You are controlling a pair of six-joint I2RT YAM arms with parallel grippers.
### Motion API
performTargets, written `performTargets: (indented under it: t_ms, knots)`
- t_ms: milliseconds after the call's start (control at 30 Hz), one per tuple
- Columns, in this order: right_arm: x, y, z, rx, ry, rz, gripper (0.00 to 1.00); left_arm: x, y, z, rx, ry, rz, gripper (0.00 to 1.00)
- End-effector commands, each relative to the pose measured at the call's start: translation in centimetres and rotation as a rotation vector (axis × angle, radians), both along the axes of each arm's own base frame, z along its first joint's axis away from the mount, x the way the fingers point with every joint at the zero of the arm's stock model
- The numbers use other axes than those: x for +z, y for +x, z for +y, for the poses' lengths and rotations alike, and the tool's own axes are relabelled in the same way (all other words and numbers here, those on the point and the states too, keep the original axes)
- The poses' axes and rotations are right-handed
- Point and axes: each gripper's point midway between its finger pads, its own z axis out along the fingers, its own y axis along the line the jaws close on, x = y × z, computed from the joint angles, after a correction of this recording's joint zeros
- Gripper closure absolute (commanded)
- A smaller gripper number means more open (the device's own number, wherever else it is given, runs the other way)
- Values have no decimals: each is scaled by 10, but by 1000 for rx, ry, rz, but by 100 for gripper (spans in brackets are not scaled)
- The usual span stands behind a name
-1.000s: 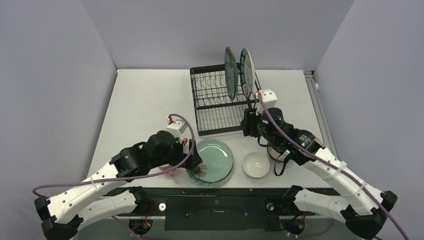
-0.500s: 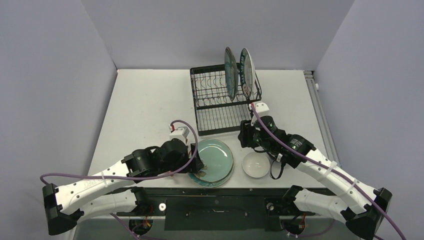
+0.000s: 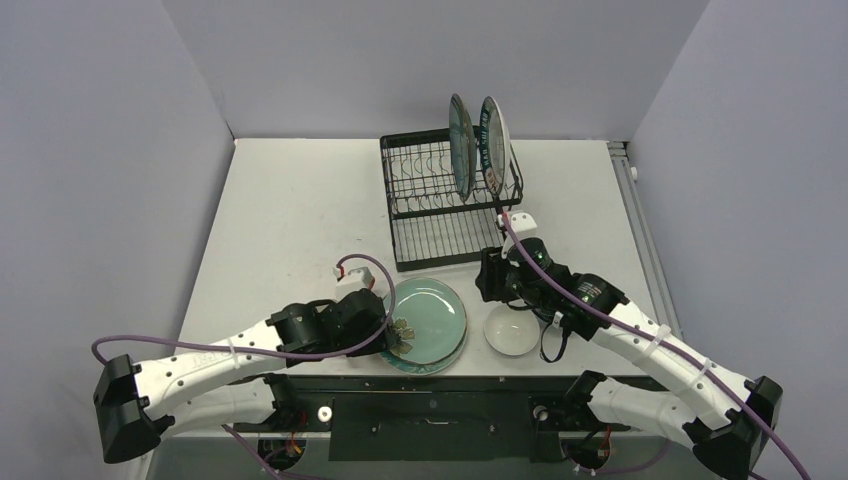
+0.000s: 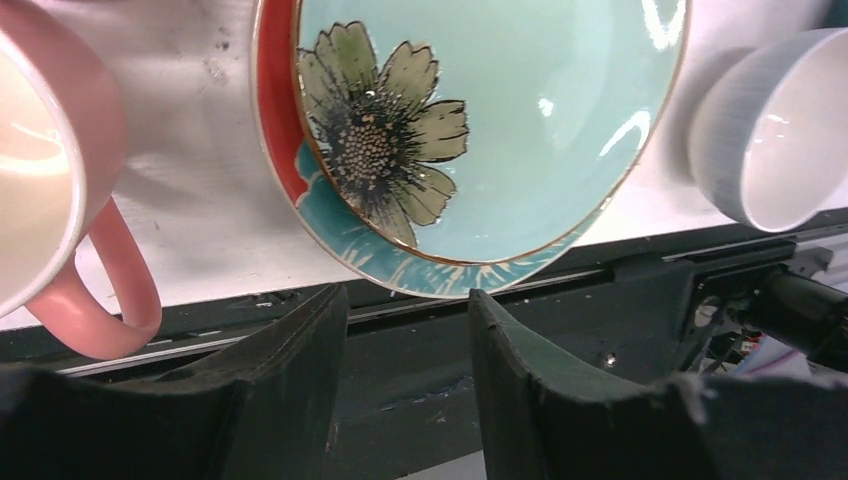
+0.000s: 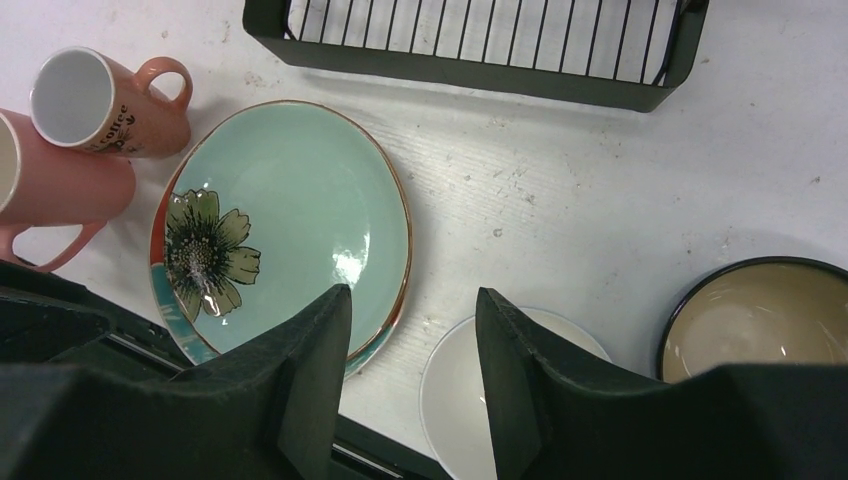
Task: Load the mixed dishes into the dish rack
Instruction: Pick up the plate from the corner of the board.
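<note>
Flower plate (image 4: 385,150) rim right at L gripper (image 4: 408,300) tips, jaws apart

A white worktop (image 3: 290,220), scuffed and faintly scratched, is enclosed on three sides by plain lavender-grey panels: a back wall (image 3: 420,60), a left wall (image 3: 90,180) and a right wall (image 3: 760,170). Its near edge is bordered by a black frame (image 3: 430,410). Everything is evenly, softly lit.

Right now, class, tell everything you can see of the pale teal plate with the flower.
The pale teal plate looks like glossy ceramic, round, with a thin gold-brown rim and an olive dark-centred flower painted near one edge. It lies flat, face up, stacked on a red-and-teal plate at the table's near edge.
</note>
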Motion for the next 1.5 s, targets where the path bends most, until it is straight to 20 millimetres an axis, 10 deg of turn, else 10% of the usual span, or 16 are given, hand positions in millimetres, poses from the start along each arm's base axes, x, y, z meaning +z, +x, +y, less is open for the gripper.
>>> performTargets:
  t_ms: [0, 1467]
  knots:
    - [10, 5, 9, 2, 56, -32, 55, -5, 6, -8, 46, -30, 1, 58]
    - [-16, 5, 23, 35, 37, 35, 58, -68, 26, 1, 59, 98, 72, 94]
